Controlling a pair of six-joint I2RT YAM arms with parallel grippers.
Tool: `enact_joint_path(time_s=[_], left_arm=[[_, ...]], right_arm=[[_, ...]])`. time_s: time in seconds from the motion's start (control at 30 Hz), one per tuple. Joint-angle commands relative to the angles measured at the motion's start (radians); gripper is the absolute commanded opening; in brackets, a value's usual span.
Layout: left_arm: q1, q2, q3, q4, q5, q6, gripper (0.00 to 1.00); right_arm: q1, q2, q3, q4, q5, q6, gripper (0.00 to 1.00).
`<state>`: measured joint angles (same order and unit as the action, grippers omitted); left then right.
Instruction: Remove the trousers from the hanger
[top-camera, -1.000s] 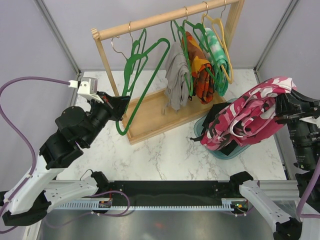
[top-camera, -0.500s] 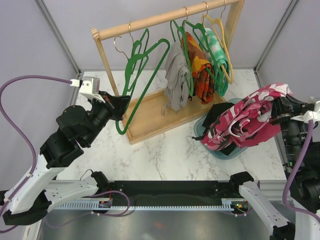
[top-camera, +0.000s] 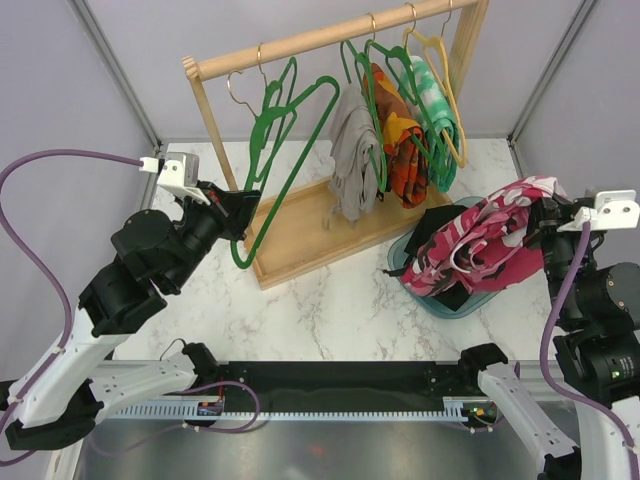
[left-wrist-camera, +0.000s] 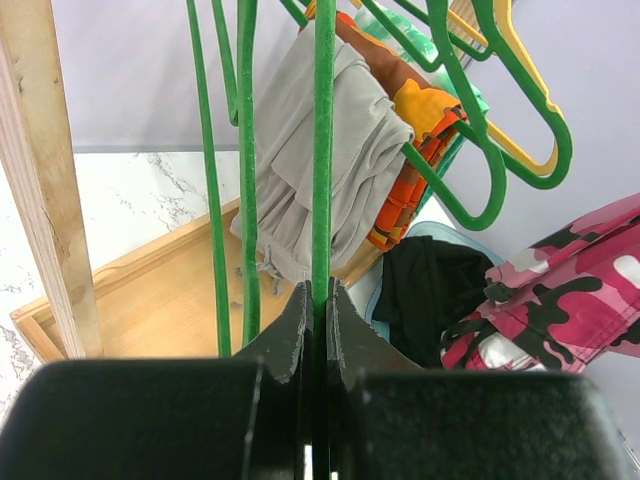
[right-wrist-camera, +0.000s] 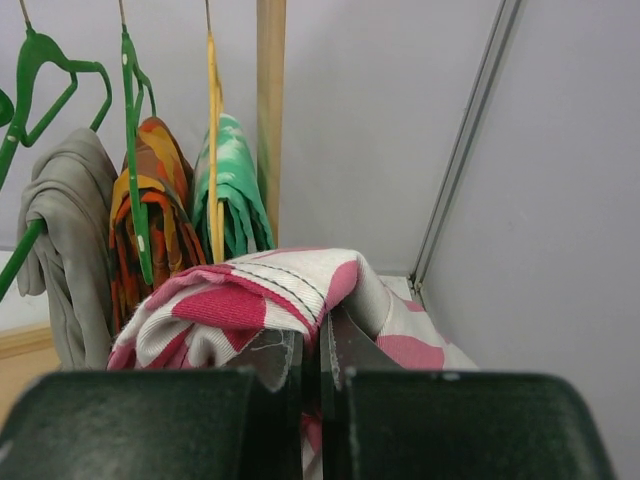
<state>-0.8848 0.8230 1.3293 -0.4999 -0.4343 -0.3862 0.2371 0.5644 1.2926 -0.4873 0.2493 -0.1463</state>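
My left gripper (top-camera: 238, 214) (left-wrist-camera: 320, 296) is shut on the sloping shoulder arm of an empty green hanger (top-camera: 290, 160) (left-wrist-camera: 322, 150) that hangs on the wooden rack. My right gripper (top-camera: 552, 222) (right-wrist-camera: 320, 345) is shut on a fold of the pink-white-dark camouflage trousers (top-camera: 480, 245) (right-wrist-camera: 250, 300), which drape over the teal basket (top-camera: 398, 268) at the right. Black trousers (top-camera: 436, 228) (left-wrist-camera: 425, 290) lie in that basket. Grey trousers (top-camera: 352, 165) (left-wrist-camera: 375, 150), orange-patterned trousers (top-camera: 400, 150) and green-white trousers (top-camera: 436, 105) hang on hangers on the rack.
The wooden rack has a top rail (top-camera: 320, 38), a left post (left-wrist-camera: 45, 170) and a flat base tray (top-camera: 300, 235). A yellow hanger (top-camera: 448, 90) hangs at the rail's right end. Grey walls stand close on the left and right sides.
My right arm has swung in and lowered, bringing the camouflage trousers down onto the basket. My left gripper has stayed put on the green hanger.
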Motion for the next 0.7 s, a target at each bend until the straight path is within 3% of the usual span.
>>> enact_joint_path(time_s=[0.0,0.67], left_arm=[[0.003,0.001,0.044,0.035,0.005,0.040,0.02],[0.004,-0.016,0.038,0.035,0.005,0.040,0.02]], right_arm=[[-0.005,-0.014,-0.007,0.164,0.045,0.040,0.00],[0.028,0.075,-0.183,0.139,0.119,0.143,0.00]])
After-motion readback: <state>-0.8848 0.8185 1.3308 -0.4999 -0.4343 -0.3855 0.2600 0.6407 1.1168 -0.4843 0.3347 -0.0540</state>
